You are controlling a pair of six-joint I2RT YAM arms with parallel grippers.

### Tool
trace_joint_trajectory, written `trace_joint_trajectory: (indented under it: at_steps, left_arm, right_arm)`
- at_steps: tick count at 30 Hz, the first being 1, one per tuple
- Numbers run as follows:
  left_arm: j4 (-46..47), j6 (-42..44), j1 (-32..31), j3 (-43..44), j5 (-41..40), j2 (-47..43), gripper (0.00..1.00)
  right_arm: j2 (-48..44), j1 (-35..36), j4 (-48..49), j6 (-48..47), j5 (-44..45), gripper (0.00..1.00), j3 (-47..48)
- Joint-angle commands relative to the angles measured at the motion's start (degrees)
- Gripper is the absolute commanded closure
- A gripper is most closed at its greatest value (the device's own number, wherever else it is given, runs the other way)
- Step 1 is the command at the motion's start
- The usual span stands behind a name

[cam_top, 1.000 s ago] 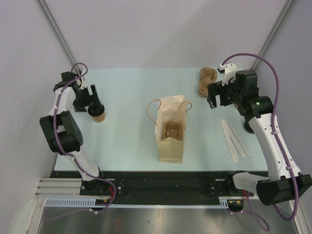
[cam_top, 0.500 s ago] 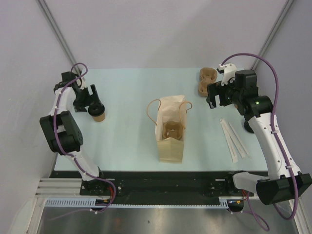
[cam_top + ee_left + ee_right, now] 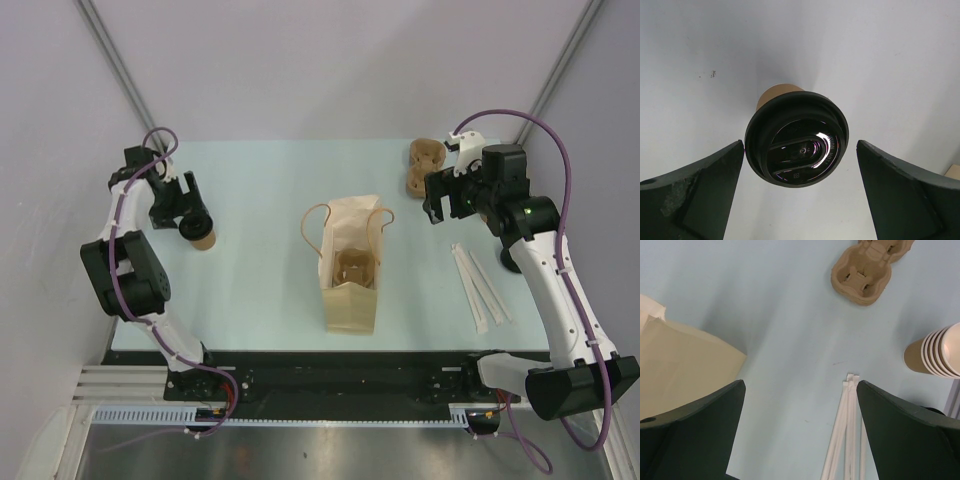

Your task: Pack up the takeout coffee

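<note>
The takeout coffee is a brown paper cup with a black lid, standing upright at the table's left. In the left wrist view its lid faces the camera. My left gripper is open just over the cup. Its fingers stand either side of the lid without touching it, as the left wrist view shows. The tan paper bag stands open at the table's middle, with a brown cup carrier inside. My right gripper is open and empty, held above the table right of the bag.
Long white wrapped straws lie at the right, under my right gripper. A brown pulp cup carrier sits at the back right. A stack of paper cups lies at the right edge. The bag's corner shows on the left.
My left gripper has shifted very slightly up over the lidded cup. The right arm, the bag and the cup have stayed put.
</note>
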Motion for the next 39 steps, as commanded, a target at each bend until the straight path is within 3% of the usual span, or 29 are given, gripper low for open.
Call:
trace_joint_trajectory:
  at_steps: [1, 13, 29, 39]
  left_arm:
    - [0.38, -0.86, -0.27, -1.68, 0.54, -3.24, 0.01]
    - [1.61, -0.42, -0.54, -5.81, 0.45, -3.68, 0.04]
    - [1.52, -0.24, -0.45, -1.69, 1.59, -2.98, 0.02]
    - [1.7, 0.02, -0.45, -1.95, 1.77, -2.28, 0.06]
  right_arm:
    - [-1.07, -0.41, 0.65, 1.14, -0.8, 0.0, 1.55]
    - [-0.64, -0.5, 0.83, 1.58, -1.33, 0.0, 1.47]
    - [-0.72, -0.68, 0.48, 1.58, -1.51, 0.0, 1.47]
    - [-1.16, -1.12, 0.48, 2.11, -1.86, 0.0, 1.2]
